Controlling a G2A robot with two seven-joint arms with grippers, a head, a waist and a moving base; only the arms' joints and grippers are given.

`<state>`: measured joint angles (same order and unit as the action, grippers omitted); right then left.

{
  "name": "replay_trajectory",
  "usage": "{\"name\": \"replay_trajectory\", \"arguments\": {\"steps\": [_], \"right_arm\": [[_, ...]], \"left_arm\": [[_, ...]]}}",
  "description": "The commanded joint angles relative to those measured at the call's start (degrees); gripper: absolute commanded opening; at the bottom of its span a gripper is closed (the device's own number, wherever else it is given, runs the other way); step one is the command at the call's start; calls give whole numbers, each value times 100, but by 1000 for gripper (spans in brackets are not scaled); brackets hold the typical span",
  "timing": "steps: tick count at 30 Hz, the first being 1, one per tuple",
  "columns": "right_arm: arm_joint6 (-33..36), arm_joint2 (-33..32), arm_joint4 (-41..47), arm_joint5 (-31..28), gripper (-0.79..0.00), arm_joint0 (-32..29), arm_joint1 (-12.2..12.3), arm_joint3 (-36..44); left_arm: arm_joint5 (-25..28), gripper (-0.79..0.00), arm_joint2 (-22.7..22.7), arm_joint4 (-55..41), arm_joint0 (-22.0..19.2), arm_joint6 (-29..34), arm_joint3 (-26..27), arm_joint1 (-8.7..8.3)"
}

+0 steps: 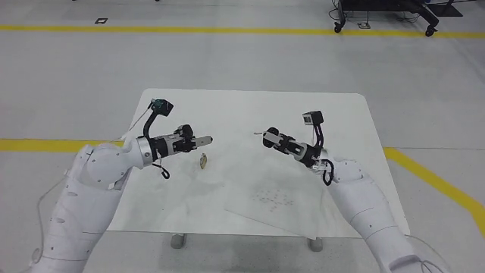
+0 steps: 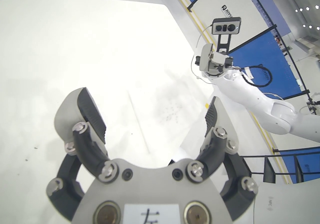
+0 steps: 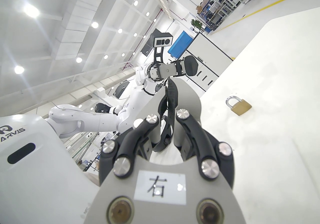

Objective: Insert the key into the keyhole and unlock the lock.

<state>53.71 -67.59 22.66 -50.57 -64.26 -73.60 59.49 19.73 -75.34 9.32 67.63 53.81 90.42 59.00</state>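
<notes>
Nearest the lens, the left tool (image 2: 150,109) is seen spread wide, with nothing between its ribbed pads (image 2: 91,112); it is held over the surface (image 1: 303,114), close beside the padlock (image 1: 203,162). The right tool (image 3: 172,86) is drawn narrow, its pads nearly together; what looks like a key is pinched there. The padlock stands upright on the surface, between the two tools but nearer the left one, and its shackle is seen seated in the body. The task is therefore judged to be at an early stage: the lock is not gripped, no key is seen projecting from it, and insertion and turning are left to be done. Dark specks (image 1: 273,196) are scattered on the white surface. A pale floor marked with yellow lines (image 1: 227,29) is seen around it, with blue panels (image 2: 262,64) beyond.
</notes>
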Motion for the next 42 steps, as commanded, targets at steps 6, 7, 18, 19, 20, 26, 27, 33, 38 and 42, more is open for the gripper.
{"name": "replay_trajectory", "arguments": {"steps": [6, 7, 18, 19, 20, 26, 27, 33, 38, 42], "right_arm": [[0, -1, 0, 0, -785, 0, 0, 0], [0, -1, 0, 0, -785, 0, 0, 0], [0, -1, 0, 0, -785, 0, 0, 0], [0, -1, 0, 0, -785, 0, 0, 0], [0, -1, 0, 0, -785, 0, 0, 0], [0, -1, 0, 0, -785, 0, 0, 0], [0, -1, 0, 0, -785, 0, 0, 0], [0, -1, 0, 0, -785, 0, 0, 0], [0, -1, 0, 0, -785, 0, 0, 0], [0, -1, 0, 0, -785, 0, 0, 0]], "left_arm": [[-325, 0, 8, 1361, 150, -462, 263, -44], [-531, 0, 33, 1986, 243, -614, 429, -61], [-1169, -280, 1195, 4325, 99, 160, 632, 10], [-1156, -339, 1296, 4365, -8, 204, 522, 33], [-1176, -336, 1385, 4369, -96, 211, 416, 59], [-1156, -443, 1768, 4262, -517, 349, -85, 183], [-1174, -434, 1814, 4254, -566, 380, -152, 200], [-1351, -471, 1993, 4192, -790, 455, -480, 287], [-1378, -576, 2120, 4164, -919, 537, -640, 344], [-1438, -785, 2204, 4179, -984, 687, -728, 378]]}}
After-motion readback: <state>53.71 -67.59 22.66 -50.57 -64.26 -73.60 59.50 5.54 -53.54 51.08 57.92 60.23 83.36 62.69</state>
